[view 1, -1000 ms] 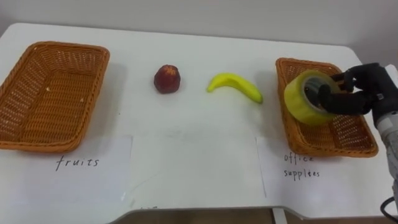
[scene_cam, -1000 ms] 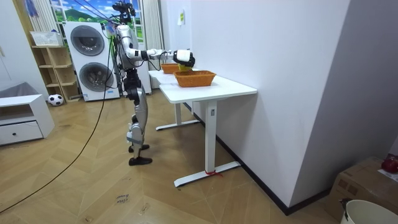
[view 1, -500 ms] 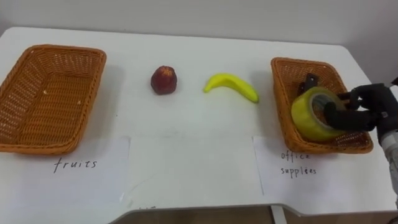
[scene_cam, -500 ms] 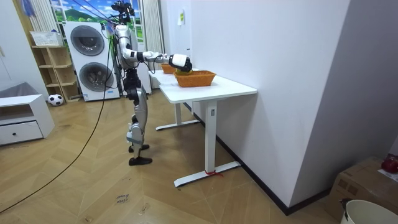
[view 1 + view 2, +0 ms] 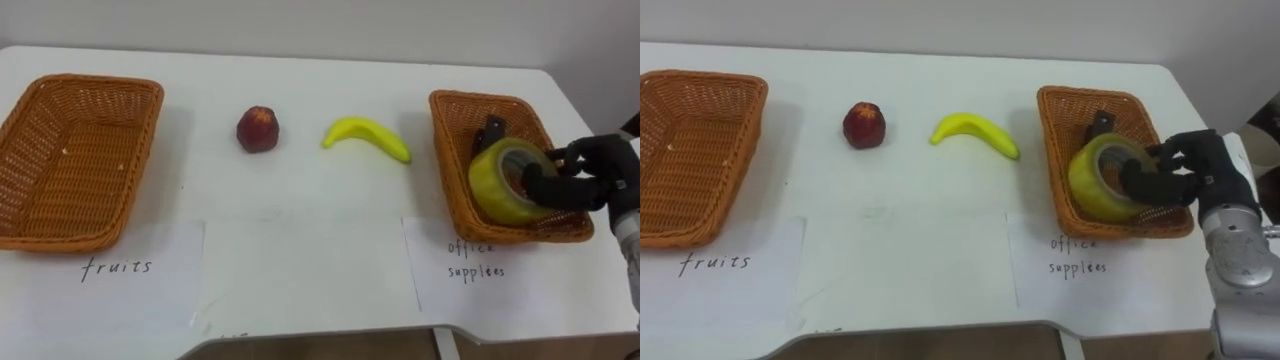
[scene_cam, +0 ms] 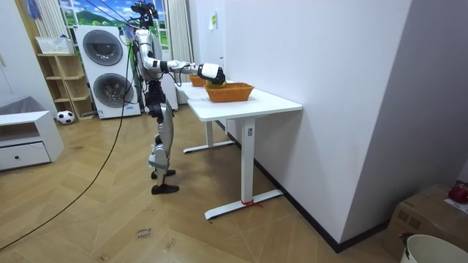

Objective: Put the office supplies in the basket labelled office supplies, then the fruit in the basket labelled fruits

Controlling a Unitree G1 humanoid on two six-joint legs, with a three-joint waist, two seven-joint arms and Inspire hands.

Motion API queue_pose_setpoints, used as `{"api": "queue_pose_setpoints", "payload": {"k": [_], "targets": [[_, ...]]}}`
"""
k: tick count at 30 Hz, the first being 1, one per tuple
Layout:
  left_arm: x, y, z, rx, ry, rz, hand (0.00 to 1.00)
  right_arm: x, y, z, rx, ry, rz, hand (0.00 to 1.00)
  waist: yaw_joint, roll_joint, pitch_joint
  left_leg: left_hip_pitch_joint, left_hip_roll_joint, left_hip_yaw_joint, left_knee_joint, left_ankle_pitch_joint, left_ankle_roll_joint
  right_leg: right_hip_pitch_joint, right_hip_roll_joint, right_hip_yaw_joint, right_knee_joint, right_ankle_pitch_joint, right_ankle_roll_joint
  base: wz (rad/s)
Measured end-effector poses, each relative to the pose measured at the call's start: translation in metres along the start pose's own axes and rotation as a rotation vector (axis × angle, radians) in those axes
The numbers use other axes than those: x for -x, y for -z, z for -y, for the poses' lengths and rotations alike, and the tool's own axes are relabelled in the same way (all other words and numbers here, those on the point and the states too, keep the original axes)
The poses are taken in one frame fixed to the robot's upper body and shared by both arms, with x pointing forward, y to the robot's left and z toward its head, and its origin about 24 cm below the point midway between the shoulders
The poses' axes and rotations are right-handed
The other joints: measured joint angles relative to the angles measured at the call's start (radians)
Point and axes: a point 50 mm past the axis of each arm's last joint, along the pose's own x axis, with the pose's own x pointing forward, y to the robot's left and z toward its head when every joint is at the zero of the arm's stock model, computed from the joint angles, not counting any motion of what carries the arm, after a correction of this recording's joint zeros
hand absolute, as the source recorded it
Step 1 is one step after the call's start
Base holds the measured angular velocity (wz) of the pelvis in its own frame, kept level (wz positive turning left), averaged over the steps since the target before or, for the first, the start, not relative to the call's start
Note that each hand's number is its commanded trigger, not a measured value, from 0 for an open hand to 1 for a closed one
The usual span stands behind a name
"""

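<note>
The tape, a yellow roll, is sitting tilted on its edge low inside the right basket, near that basket's front wall, and the right hand is gripping it with fingers curled over the rim and into the core, clamped on the roll. That hold through the hole is likely giving a sure grip on a smooth, round thing that could otherwise be rolling off. Whether the roll is already bearing on the weave I cannot tell, so the step in hand is probably the set-down, with the release not yet made. Just behind the tape 1 small dark thing is lying in the same basket, too small to name. A paper label is lying in front of this basket, and a second label is lying before the left basket, which is holding nothing. On the table between the 2 baskets, the banana and the apple are waiting well apart, both unsorted, so about half the job is remaining. In the room view the robot is standing at the table's edge, reaching its right arm out over the near basket.
</note>
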Motion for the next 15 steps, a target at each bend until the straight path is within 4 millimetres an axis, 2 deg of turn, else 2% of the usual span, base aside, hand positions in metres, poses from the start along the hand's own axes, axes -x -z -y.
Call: {"api": "queue_pose_setpoints", "payload": {"k": [6, 15], "targets": [[0.0, -0.0004, 0.0002, 0.0, 0.001, 0.001, 0.0, 0.0001, 0.0016, 0.0036, -0.033, 0.02, -0.005, 0.0, 0.0, -0.004, 0.0051, 0.002, 0.0, 0.001, -0.001, 0.0, 0.0, 0.001, 0.0, 0.0, 0.0, 0.0, 0.0, 0.0], [-0.0001, -0.0004, 0.0, 0.0, 0.0, 0.001, 0.0, 0.0002, 0.0017, 0.0052, -0.033, 0.041, -0.006, 0.0, 0.0, -0.003, 0.0061, 0.0, 0.0, 0.0, -0.004, 0.0, 0.0, 0.002, 0.002, -0.001, -0.001, 0.0, 0.0, 0.0]]}}
